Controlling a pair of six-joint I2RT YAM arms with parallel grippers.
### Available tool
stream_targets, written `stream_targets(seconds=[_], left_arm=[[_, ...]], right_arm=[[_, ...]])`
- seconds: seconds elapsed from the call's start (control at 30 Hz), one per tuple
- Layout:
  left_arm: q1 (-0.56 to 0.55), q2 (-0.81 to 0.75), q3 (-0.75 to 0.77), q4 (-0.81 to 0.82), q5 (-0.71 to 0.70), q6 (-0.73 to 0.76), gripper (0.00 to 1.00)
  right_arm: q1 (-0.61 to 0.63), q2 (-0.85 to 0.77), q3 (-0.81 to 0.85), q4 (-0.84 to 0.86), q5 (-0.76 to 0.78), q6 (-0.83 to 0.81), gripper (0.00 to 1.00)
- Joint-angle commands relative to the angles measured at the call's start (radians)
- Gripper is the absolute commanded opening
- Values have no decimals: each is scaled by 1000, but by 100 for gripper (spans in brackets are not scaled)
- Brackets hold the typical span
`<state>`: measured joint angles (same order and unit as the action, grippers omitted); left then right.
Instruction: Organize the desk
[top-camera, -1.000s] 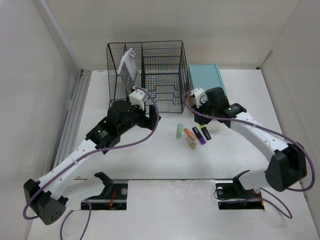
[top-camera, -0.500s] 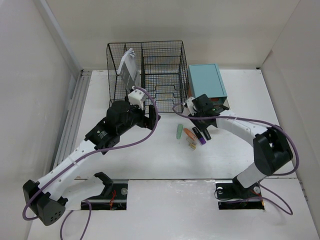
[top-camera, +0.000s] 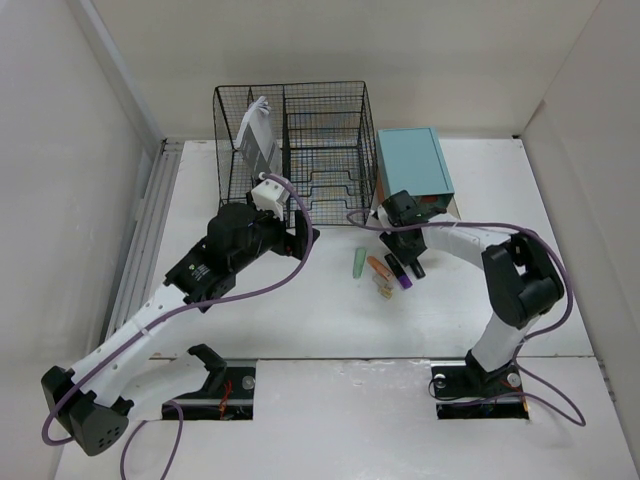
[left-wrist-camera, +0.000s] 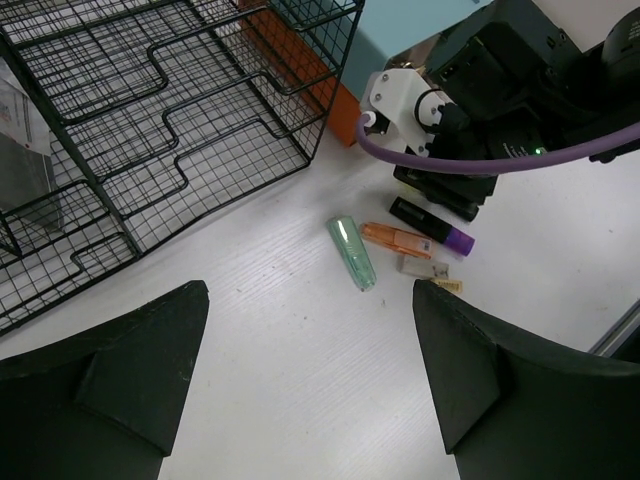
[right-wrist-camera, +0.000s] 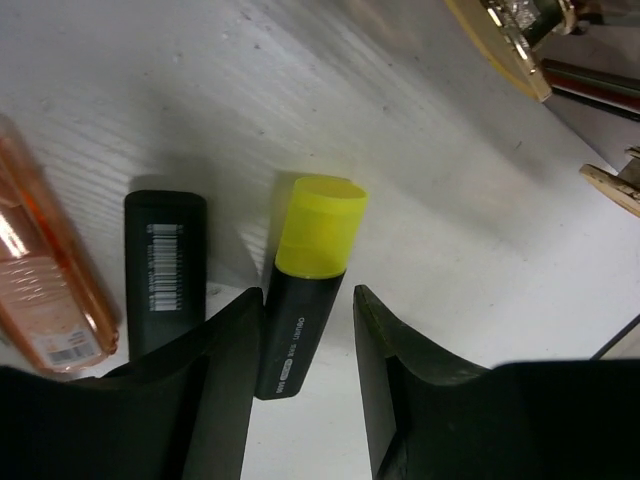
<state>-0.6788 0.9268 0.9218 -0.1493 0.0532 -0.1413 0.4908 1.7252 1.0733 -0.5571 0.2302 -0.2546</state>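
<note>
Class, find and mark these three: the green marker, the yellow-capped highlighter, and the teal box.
green marker (left-wrist-camera: 352, 252), left wrist view, middle of its barrel.
yellow-capped highlighter (right-wrist-camera: 305, 297), right wrist view, black body just below the cap.
teal box (top-camera: 412, 160), top external view, centre of its top.

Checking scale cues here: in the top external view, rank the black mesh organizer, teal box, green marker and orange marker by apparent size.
1. Black mesh organizer
2. Teal box
3. Green marker and orange marker: too alike to separate.
</note>
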Motion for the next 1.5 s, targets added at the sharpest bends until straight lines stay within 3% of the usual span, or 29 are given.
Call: stream_targets(seconds=[0.0, 0.5, 0.83, 0.93, 1.1, 1.27, 1.47], left_arm=[[-1, -23, 3, 36, 16, 9, 81], [-1, -32, 3, 36, 16, 19, 82], [-1, -32, 3, 36, 16, 19, 82], [-1, -32, 3, 36, 16, 19, 82], [-1, -32, 3, 36, 16, 19, 82], [-1, -32, 3, 36, 16, 19, 82], [-1, -32, 3, 36, 16, 19, 82]], right_arm=[[-9, 17, 45, 2, 21, 18, 47], [-28, 79, 122, -99, -212, -38, 48], [25, 59, 113, -110, -164, -38, 48], [25, 59, 112, -119, -155, -38, 40], [25, 31, 112, -119, -166, -38, 17], [25, -62, 91, -79, -233, -100, 14], [25, -185, 207, -106, -390, -167, 13]])
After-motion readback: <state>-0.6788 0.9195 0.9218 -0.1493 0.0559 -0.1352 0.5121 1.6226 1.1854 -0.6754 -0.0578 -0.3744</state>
